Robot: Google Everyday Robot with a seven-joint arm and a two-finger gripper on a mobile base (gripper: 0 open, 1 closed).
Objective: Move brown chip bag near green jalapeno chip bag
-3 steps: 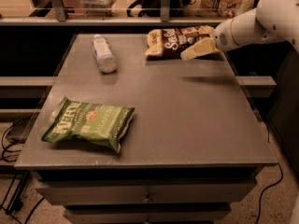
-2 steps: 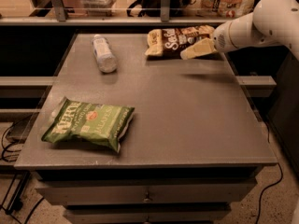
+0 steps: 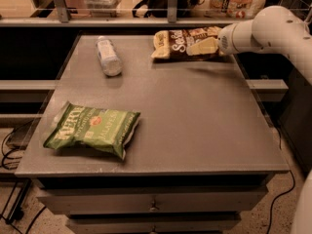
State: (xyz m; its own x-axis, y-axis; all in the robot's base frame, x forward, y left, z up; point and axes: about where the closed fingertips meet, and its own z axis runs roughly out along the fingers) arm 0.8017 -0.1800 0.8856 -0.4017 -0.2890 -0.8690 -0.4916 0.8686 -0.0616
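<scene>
Camera view: a flat grey counter (image 3: 195, 121) seen from its near edge, with 12 o'clock at the far edge.
Fingers: open over the right end of the dark brown crinkly chip bag (image 3: 173, 44). One pale wedge-shaped finger (image 3: 204, 46) lies across the top of the bag and points toward 9 o'clock. The other finger is hidden from view.
Gripper: the two-finger gripper (image 3: 197, 48) is at about 1 o'clock on the counter, close to the far edge.
Brown bag, look: dark brown with pale yellow-tan ends and large white script lettering facing up. Its long side runs left to right.
Brown bag, place: at 12 to 1 o'clock by the far edge. A soft shadow falls on the counter just on its near side. It rests on the surface.
Arm: the white rounded robot arm (image 3: 273, 30) comes in from 2 o'clock past the counter's right edge. Its forearm is nearly level and its wrist points toward 9 o'clock.
Green bag: the flat light-green jalapeno chip bag (image 3: 92, 129) lies at 8 o'clock near the front-left corner, well apart from the brown bag.
Bottle: a clear plastic bottle (image 3: 108, 56) lies on its side at 11 o'clock, between the two bags but nearer the brown one.
</scene>
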